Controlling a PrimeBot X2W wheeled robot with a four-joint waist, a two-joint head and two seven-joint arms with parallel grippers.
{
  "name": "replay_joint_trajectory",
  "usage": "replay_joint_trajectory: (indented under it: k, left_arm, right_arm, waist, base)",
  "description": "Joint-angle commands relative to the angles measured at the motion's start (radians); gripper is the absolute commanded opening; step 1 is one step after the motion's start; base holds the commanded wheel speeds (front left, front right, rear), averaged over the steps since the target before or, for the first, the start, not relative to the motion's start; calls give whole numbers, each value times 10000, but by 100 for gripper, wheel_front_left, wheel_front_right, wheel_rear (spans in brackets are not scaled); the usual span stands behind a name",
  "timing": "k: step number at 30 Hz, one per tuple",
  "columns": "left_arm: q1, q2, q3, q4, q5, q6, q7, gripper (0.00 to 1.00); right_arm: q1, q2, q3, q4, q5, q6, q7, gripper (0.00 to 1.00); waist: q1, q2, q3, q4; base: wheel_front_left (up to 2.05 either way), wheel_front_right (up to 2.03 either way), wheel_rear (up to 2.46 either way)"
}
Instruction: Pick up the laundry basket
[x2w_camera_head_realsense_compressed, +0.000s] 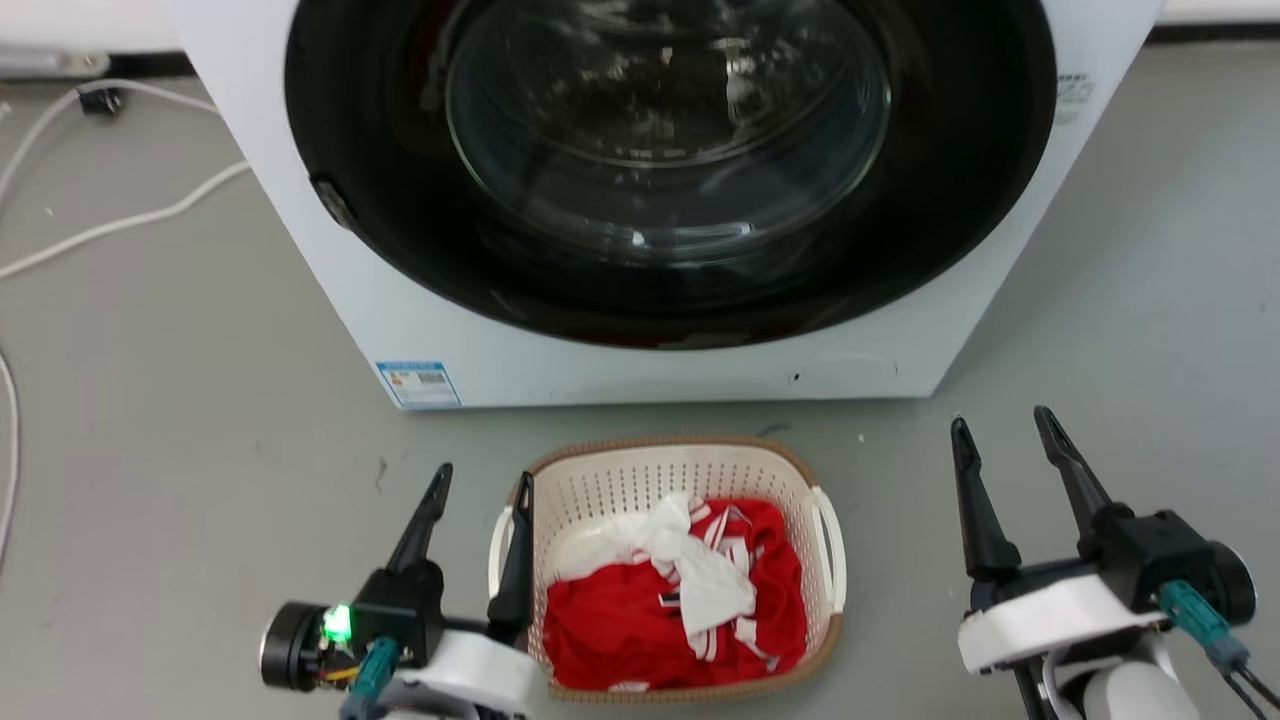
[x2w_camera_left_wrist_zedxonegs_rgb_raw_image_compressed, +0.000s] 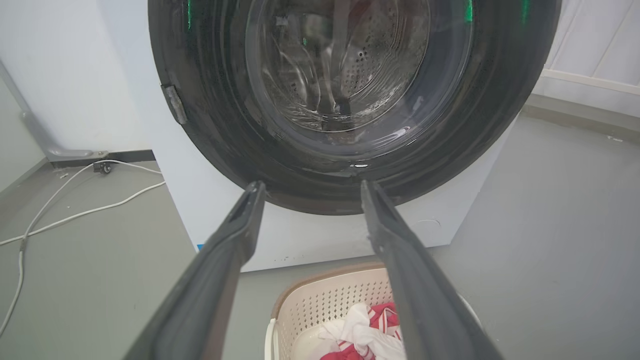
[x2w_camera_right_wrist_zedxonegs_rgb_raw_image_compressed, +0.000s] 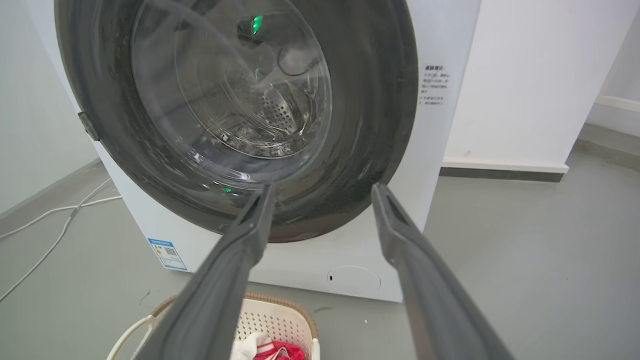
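The laundry basket (x2w_camera_head_realsense_compressed: 640, 480), cream perforated plastic with a brown woven rim and white side handles, sits on the grey floor in front of the washing machine, holding red and white clothes (x2w_camera_head_realsense_compressed: 680, 590). My left gripper (x2w_camera_head_realsense_compressed: 482, 481) is open at the basket's left side; its right finger lies over the left handle and rim, its left finger over the floor. My right gripper (x2w_camera_head_realsense_compressed: 1003, 425) is open, well to the right of the basket, above bare floor. The left wrist view shows the basket (x2w_camera_left_wrist_zedxonegs_rgb_raw_image_compressed: 325, 300) below the open left gripper (x2w_camera_left_wrist_zedxonegs_rgb_raw_image_compressed: 310, 186). The right wrist view has the basket (x2w_camera_right_wrist_zedxonegs_rgb_raw_image_compressed: 280, 320) at the bottom left.
The white washing machine (x2w_camera_head_realsense_compressed: 420, 300) with its closed round dark door (x2w_camera_head_realsense_compressed: 670, 160) stands right behind the basket. White cables (x2w_camera_head_realsense_compressed: 120, 220) run across the floor at the left. A white wall and skirting (x2w_camera_right_wrist_zedxonegs_rgb_raw_image_compressed: 505, 170) stand to the machine's right. Grey floor lies on both sides.
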Motion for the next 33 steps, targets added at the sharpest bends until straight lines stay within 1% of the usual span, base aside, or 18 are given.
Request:
replay_joint_trajectory:
  k: [1, 7, 15, 18, 23, 24, 30, 33]
  left_arm:
    - [-361, -6, 64, 157, 132, -38, -30, 100]
    - [-1599, 99, 377, 1265, 343, -296, -30, 100]
    - [-3320, 501, 745, 3442, 382, -496, -30, 100]
    - [-4065, 627, 799, 4477, 307, -685, -30, 100]
    - [-5293, 870, 721, 6348, 223, -1017, -30, 100]
    - [-5293, 870, 721, 6348, 223, -1017, -30, 100]
    - [-6709, 989, 538, 8366, 87, -1218, 152, 100]
    - [-7238, 1056, 370, 9078, 79, -1298, 278, 100]
  right_arm:
    - [-349, -16, 97, 132, -29, -3, 19, 100]
    - [-1423, -14, 217, 1029, -158, -4, 147, 100]
    - [-3109, -14, 300, 2552, -218, -4, 545, 100]
    - [-3818, -11, 408, 3365, -148, -4, 812, 100]
    - [-4898, -11, 651, 4872, 88, -4, 1204, 100]
    - [-4898, -11, 651, 4872, 88, -4, 1204, 100]
    - [-6108, -8, 1155, 6682, 1225, -3, 1738, 100]
    - [-6620, -21, 1413, 7477, 1217, -4, 1873, 100]
  waist:
    - [-1, 0, 906, -128]
    - [-1, 0, 2313, -120]
    - [-1, 0, 3830, -206]
    - [-1, 0, 4329, -244]
    - [-1, 0, 4976, -208]
    - [-1, 0, 4976, -208]
    - [-1, 0, 5563, -128]
    - [-1, 0, 5771, -135]
  base:
    - [0, 0, 0]
    - [0, 0, 0]
    - [0, 0, 0]
    - [0, 0, 0]
    - [0, 0, 0]
    - [0, 0, 0]
    - [0, 0, 0]
    - [0, 0, 0]
